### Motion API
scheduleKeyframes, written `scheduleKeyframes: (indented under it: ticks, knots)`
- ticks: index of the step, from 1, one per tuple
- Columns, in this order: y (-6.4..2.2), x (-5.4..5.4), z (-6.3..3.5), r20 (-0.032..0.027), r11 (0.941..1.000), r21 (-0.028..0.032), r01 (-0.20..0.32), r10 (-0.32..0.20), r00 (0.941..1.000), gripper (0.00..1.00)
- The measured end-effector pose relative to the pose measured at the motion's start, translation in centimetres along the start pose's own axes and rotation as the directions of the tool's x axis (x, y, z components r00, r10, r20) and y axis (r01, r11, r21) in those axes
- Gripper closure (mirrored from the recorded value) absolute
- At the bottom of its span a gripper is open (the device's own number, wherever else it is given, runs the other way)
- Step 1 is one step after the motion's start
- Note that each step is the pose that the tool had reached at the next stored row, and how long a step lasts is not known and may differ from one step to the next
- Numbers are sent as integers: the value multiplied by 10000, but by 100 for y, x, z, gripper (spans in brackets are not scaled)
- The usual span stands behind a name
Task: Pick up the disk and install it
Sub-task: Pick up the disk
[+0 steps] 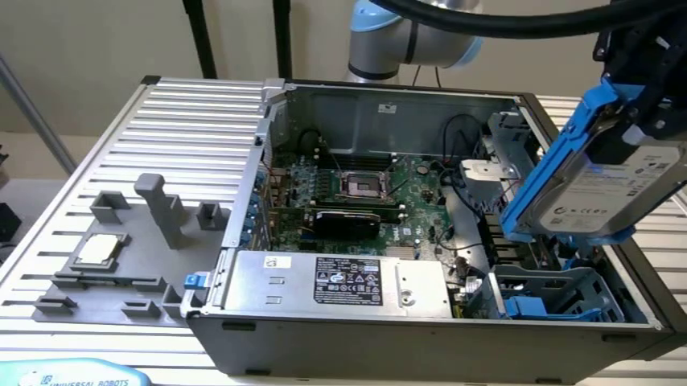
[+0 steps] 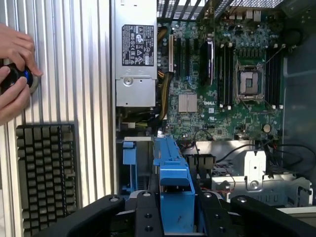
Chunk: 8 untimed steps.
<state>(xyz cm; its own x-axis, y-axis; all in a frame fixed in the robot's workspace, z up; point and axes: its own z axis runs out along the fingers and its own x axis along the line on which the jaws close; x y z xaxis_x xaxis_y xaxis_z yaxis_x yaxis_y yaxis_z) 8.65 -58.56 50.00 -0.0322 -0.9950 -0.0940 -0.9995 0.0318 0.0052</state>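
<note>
One tilted disk (image 1: 606,186) sits clamped in the hand (image 2: 176,217)

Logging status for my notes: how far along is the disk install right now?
Pickup looks done: the gripper grips the disk by its blue carrier, tilted in the air over the open computer case. Installing is left: the disk hangs above the drive bay, not seated in it.

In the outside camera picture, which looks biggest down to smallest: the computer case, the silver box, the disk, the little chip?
1. case
2 and 3. silver box and disk look alike; the disk is nearer the camera, so unsure
4. chip
</note>
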Motion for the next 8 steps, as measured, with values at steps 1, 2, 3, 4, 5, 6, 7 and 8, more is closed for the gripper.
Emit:
scheduleKeyframes:
  ticks: [1, 2, 3, 4, 5, 6, 7, 8]
  knots:
    - [-22, 35, 5, 1, 10000, 0, 0, 0, 10000, 67]
    - [-39, 60, 12, 1, 10000, 0, 1, -1, 10000, 67]
    - [-48, 72, 21, 1, 10000, 0, 0, 0, 10000, 67]
    - [-50, 76, 26, 2, 10000, 0, 0, 0, 10000, 67]
    - [-50, 76, 26, 2, 10000, 0, 0, 0, 10000, 67]
    - [-52, 76, 26, 0, 10000, 3, -1, 1, 10000, 67]
    - [-52, 76, 26, 1, 10000, 3, 0, 0, 10000, 67]
    - [-52, 76, 26, 1, 10000, 3, 0, 0, 10000, 67]
